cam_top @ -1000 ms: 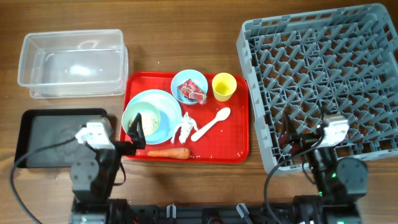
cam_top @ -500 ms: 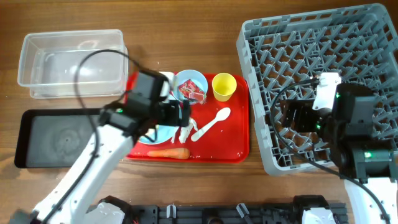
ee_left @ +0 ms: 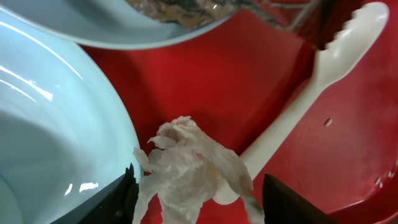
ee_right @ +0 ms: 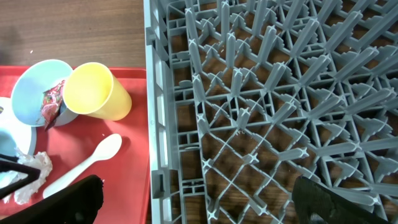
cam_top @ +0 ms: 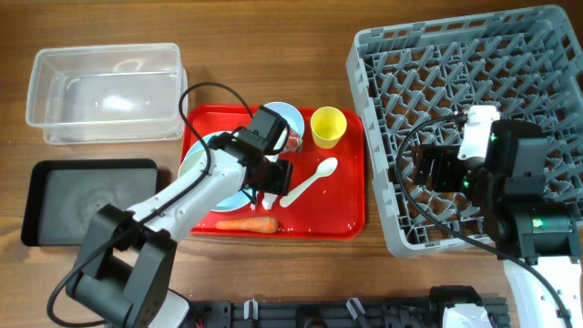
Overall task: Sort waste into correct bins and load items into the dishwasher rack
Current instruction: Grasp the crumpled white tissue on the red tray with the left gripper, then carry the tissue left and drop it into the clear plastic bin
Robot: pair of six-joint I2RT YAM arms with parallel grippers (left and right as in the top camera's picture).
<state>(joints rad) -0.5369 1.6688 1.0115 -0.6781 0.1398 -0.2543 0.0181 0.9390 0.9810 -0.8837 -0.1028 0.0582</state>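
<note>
Now the left claw (ee_left: 198, 186) has swung in, open astride the paper scrap (ee_left: 186, 158), ready to grab; right claw (ee_right: 196, 190) gapes above the rack (ee_right: 261, 74).

you have bright, even light; left of the jaws of your left gripper (ee_left: 199, 190), glare streaks the soft-focus pale blue plate (ee_left: 50, 137).

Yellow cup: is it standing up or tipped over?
Standing up. The yellow cup sits on the red tray with its round open mouth facing up.
</note>
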